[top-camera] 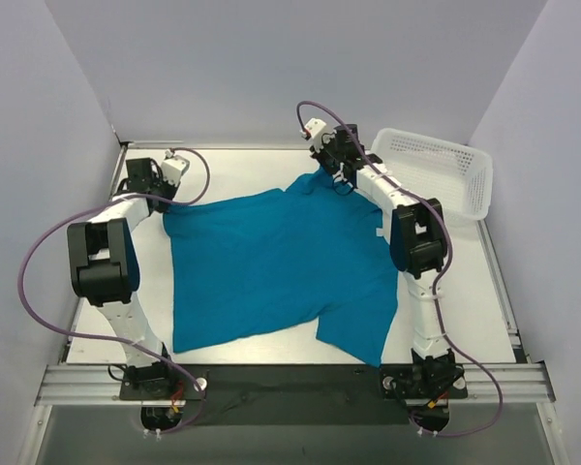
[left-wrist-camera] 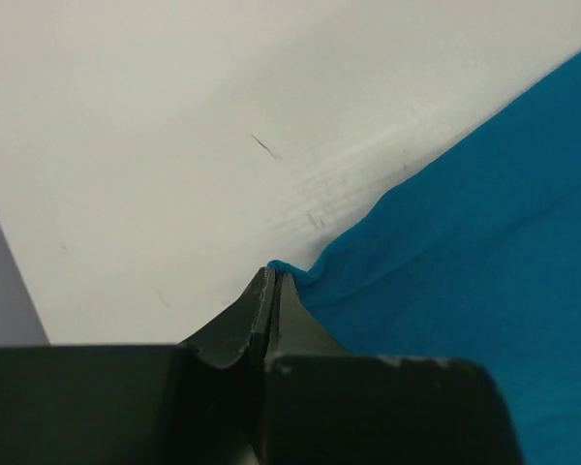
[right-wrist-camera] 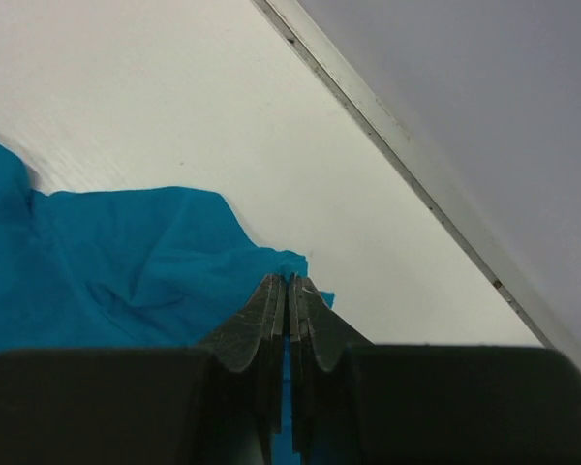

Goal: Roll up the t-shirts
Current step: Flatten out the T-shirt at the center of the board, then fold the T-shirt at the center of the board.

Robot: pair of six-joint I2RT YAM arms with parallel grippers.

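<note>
A teal-blue t-shirt (top-camera: 276, 266) lies spread over the white table, one sleeve hanging toward the front right. My left gripper (top-camera: 168, 201) is shut on the shirt's far left corner; in the left wrist view the jaws (left-wrist-camera: 274, 276) pinch the cloth edge (left-wrist-camera: 445, 252). My right gripper (top-camera: 337, 177) is shut on the shirt's far right corner; in the right wrist view the jaws (right-wrist-camera: 289, 281) clamp a bunched fold of the cloth (right-wrist-camera: 136, 262).
A white perforated plastic basket (top-camera: 436, 170) stands at the back right, just beside my right arm. The table's back edge rail (right-wrist-camera: 407, 165) runs close behind my right gripper. Grey walls enclose the table on three sides.
</note>
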